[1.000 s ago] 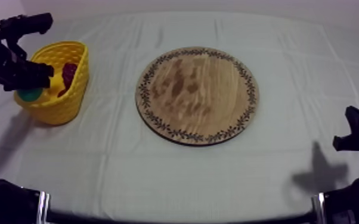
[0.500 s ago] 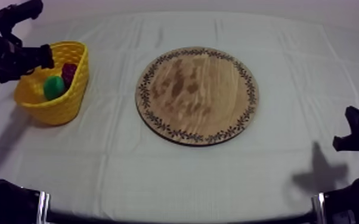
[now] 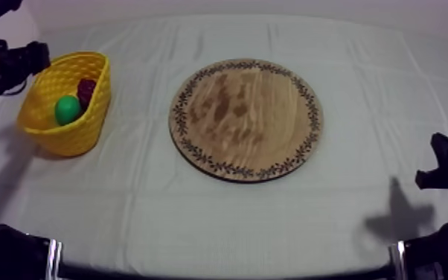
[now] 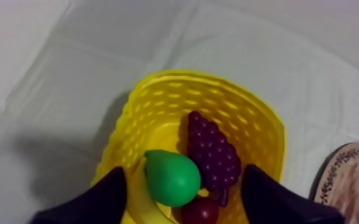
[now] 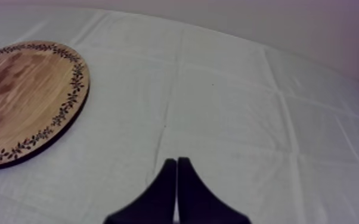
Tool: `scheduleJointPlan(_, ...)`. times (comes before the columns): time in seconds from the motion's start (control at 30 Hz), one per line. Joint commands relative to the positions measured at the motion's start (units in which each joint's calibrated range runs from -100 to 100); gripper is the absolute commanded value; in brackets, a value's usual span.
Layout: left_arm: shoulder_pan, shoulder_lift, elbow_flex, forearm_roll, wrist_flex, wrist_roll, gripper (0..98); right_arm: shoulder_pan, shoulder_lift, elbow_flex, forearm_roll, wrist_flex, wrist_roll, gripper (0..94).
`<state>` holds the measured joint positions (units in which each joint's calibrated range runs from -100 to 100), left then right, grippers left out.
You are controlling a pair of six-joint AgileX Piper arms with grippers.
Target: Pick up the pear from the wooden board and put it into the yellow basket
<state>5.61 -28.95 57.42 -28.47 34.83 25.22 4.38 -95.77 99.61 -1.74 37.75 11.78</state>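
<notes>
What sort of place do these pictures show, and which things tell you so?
Probably a robot-training tabletop, not a kitchen: a table under grey-white cloth, a green toy pear in a yellow woven basket, and a black two-fingered left gripper over it.

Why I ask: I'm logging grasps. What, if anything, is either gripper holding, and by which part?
Nothing is held. The left gripper is open above the yellow basket, where the pear lies free; the right gripper is shut on nothing.
</notes>
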Motion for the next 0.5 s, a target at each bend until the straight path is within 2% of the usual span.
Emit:
scheduleJointPlan(0.0,-0.09,-9.75,6.48,-3.21,-4.97,2.57,43.4,-0.01,0.01,0.05,0.01,-0.01,0.01,0.5)
scheduleJointPlan(0.07,-0.08,-15.22,9.84,-4.24,-6.72,3.28,34.5,-0.01,0.01,0.05,0.01,-0.01,0.01,0.5)
scheduleJointPlan(0.17,0.25,-22.9,14.42,-4.69,-8.21,3.59,27.5,-0.01,0.01,0.05,0.01,-0.01,0.01,0.5)
scheduleJointPlan(0.47,-0.15,-42.3,28.3,-4.9,-16.39,6.6,19.8,-0.01,0.01,0.05,0.01,-0.01,0.01,0.5)
